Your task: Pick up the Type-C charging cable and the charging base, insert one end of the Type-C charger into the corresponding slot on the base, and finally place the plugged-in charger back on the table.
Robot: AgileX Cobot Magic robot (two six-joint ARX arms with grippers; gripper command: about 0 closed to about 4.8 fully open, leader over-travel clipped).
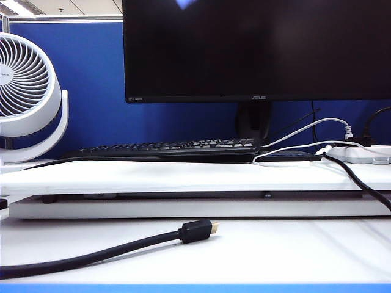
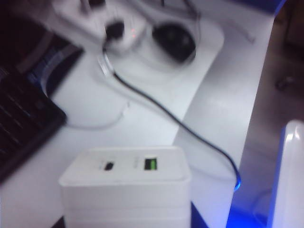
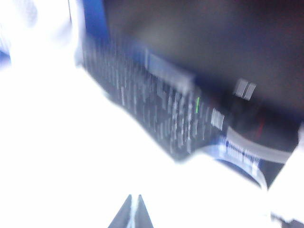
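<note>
The charging base (image 2: 126, 183), a small white block with two ports on its top face, one of them green (image 2: 150, 164), sits between the jaws of my left gripper (image 2: 127, 221), which is shut on its sides; only dark finger corners show. The Type-C charging cable (image 1: 286, 160), thin and white, lies in a loop on the table's raised slab (image 1: 153, 177) beside the keyboard; it also shows faintly as a thin white cable (image 2: 97, 126) in the left wrist view. My right gripper (image 3: 134, 209) is shut in a blurred view above the white table (image 3: 71, 156). Neither arm appears in the exterior view.
A thick black cable with a gold-tipped plug (image 1: 197, 231) lies across the front of the table (image 1: 263, 250). A black keyboard (image 1: 174, 148), monitor (image 1: 256, 49) and white fan (image 1: 27, 97) stand behind. A white power strip (image 1: 361, 153) with plugged leads sits at the right.
</note>
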